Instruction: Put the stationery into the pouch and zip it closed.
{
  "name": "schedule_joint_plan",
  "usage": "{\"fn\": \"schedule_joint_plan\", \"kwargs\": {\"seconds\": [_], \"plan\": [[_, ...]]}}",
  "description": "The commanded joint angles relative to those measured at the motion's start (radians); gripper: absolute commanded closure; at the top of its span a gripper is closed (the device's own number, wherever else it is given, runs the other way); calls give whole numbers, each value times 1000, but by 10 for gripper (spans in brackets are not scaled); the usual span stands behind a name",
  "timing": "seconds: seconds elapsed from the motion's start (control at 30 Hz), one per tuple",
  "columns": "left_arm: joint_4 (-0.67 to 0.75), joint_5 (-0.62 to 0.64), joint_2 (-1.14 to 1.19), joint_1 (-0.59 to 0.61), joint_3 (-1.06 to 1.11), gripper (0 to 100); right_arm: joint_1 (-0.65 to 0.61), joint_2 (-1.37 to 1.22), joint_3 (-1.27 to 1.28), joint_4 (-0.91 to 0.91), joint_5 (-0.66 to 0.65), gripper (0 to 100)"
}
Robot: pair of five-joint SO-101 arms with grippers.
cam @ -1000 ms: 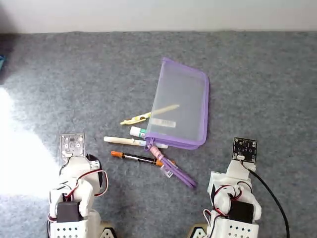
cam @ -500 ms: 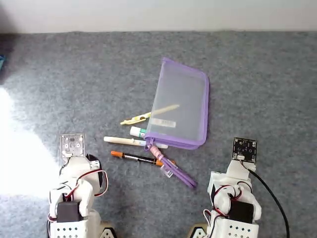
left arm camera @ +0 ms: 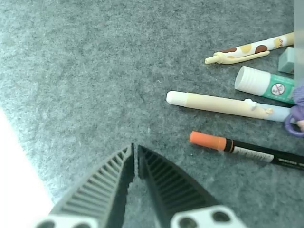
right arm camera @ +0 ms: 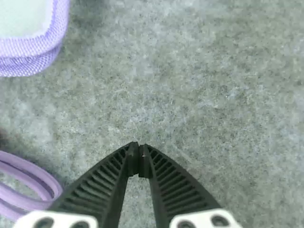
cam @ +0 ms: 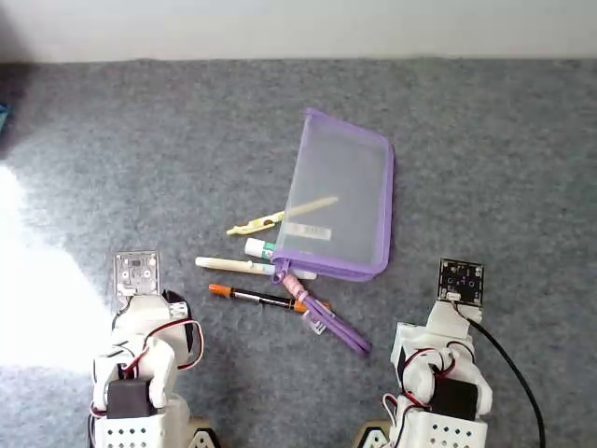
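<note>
No change — pens [cam: 233, 265] beside pouch [cam: 340, 201]

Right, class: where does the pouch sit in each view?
High view: pouch centre, beyond the pens.
Left wrist view: pouch corner, past the white tube.
Right wrist view: pouch corner, ahead of the end effector.
Shared landmark: purple strap trailing from the pouch's near corner.

2 white arms [cam: 140, 359] [cam: 438, 369], red and black cables [cam: 189, 332], dark ribbed tools [left arm camera: 135, 153] [right arm camera: 138, 152]
</note>
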State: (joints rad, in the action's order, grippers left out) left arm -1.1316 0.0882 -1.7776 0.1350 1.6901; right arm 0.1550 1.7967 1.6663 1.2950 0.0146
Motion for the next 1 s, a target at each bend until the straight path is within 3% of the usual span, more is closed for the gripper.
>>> {"fn": "schedule_joint_plan", "kwargs": {"seconds": [0.0, 0.13, 0.4, 0.53, 0.63, 0.8, 0.97], "plan": [[-6, -8, 9, -2, -5, 985, -22, 7, 18, 8, -15, 990], [-6, -8, 9, -2, -5, 985, -5, 7, 18, 2, -29, 990], [-6, -8, 9, -2, -5, 985, 7, 8, -49, -162, -342, 991], [-6, -8, 9, -2, -5, 985, -31, -4, -212, -189, -299, 991], [-6, -8, 9, -2, -5, 985, -90, -30, -315, -85, -238, 991], [-6, -8, 9, -2, -5, 985, -120, -295, -457, -59, -288, 991], [-6, -8, 9, -2, -5, 985, -246, -679, -677, -50, -358, 991]]}}
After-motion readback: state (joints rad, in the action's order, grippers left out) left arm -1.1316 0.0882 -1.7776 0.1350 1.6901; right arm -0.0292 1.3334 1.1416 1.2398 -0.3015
